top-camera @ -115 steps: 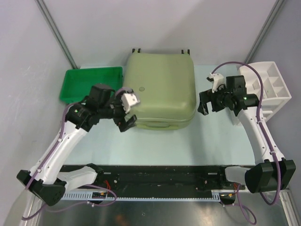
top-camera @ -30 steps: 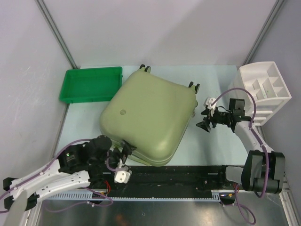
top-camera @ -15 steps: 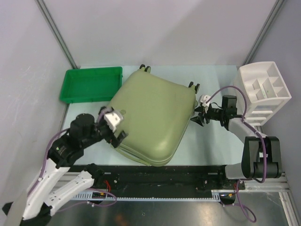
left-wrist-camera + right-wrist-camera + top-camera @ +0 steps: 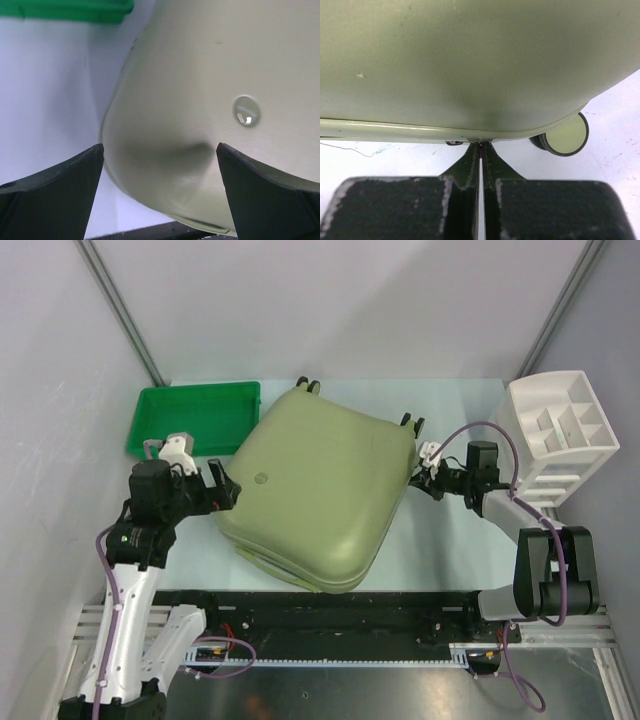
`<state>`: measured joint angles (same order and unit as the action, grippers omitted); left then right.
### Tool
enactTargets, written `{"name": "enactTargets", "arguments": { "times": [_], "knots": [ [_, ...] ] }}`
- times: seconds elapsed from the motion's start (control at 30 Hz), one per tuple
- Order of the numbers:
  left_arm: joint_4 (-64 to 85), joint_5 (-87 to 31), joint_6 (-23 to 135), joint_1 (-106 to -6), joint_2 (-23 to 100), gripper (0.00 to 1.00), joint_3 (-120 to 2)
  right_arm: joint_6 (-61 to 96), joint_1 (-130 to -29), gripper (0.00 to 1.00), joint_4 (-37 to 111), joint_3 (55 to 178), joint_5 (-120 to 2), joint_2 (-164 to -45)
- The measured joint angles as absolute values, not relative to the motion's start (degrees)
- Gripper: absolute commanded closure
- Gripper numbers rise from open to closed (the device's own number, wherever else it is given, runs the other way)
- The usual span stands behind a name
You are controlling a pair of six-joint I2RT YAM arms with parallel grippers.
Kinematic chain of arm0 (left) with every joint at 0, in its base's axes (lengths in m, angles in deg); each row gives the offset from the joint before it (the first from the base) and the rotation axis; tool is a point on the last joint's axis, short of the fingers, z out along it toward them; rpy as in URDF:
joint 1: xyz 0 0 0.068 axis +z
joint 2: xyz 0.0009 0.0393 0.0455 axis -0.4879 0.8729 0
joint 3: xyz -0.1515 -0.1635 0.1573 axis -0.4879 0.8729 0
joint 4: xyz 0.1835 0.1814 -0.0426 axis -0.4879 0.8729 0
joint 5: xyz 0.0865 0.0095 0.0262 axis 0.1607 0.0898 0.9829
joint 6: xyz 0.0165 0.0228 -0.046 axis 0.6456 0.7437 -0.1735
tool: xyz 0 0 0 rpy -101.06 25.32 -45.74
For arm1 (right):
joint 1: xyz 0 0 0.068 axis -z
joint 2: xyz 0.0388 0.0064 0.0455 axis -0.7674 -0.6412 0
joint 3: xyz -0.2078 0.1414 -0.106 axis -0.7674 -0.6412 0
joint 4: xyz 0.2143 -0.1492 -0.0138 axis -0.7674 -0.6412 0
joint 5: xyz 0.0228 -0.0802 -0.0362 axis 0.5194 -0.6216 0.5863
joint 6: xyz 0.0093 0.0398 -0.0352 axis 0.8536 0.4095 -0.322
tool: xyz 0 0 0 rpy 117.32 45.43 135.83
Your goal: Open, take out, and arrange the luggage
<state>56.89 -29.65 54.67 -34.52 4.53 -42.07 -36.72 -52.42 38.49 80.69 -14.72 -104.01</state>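
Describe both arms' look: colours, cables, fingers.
Left arm and right arm: white links, black joint housings, and a purple cable looped along each. Left gripper and right gripper: black wedge-shaped fingers, with a small white block at each wrist.

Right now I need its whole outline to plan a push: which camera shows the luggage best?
Top external: the whole luggage shows, closed and skewed. Left wrist shows only one rounded corner; right wrist only its rim and one wheel.
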Motion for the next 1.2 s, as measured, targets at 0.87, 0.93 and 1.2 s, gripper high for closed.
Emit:
{"name": "enactTargets", "arguments": {
  "times": [0.87, 0.93, 1.2],
  "knots": [
    [35.20, -51.55, 40.62, -20.82, 26.78, 0.13, -39.44, -28.17, -60.51, 1.00, 40.61, 75.22, -30.63, -94.94],
    [31.38, -53.87, 39.77, -22.26, 33.69, 0.13, -42.74, -26.53, -60.95, 1.00, 40.53, 74.70, -30.92, -94.22],
    [26.98, -56.30, 35.86, -22.41, 40.37, 0.00, -46.18, -21.33, -61.65, 1.00, 39.41, 73.28, -32.56, -91.10]
  ]
}}
